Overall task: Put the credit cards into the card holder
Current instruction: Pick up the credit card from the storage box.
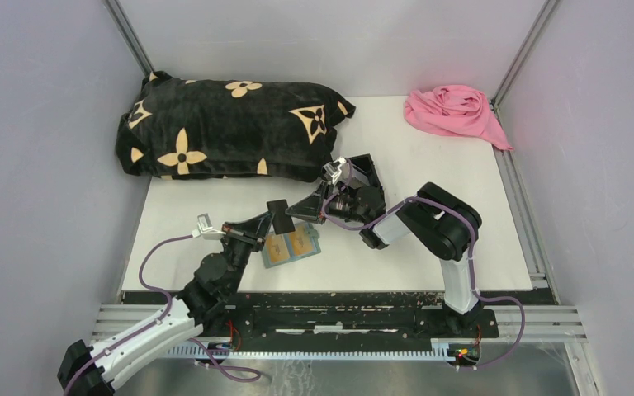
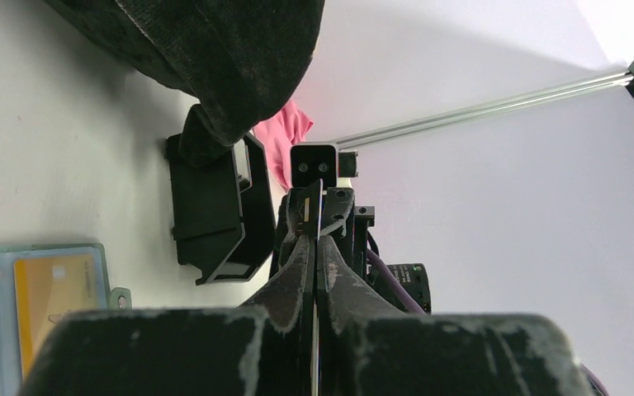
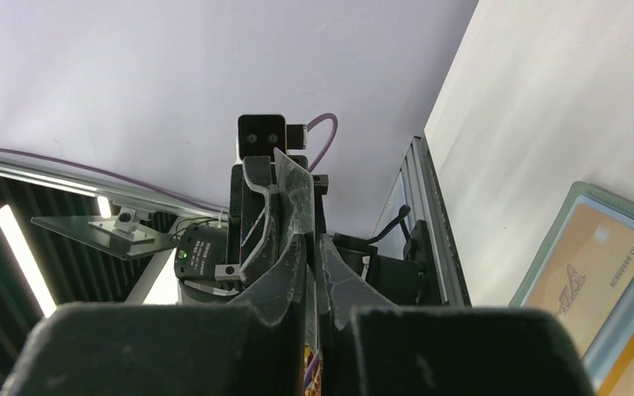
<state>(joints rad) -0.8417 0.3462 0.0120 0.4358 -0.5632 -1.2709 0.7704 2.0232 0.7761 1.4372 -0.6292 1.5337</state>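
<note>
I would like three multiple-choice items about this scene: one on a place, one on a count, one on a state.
1. The pink cloth lies at: A. the far right corner of the table B. the near left corner C. the middle.
2. Tan cards in the card holder: A. one B. two C. four.
3. The card holder is: A. folded shut B. standing on edge C. lying open.
Answers: 1 A, it sits far right; 2 B, two tan faces show side by side; 3 C, its inside faces up.
</note>
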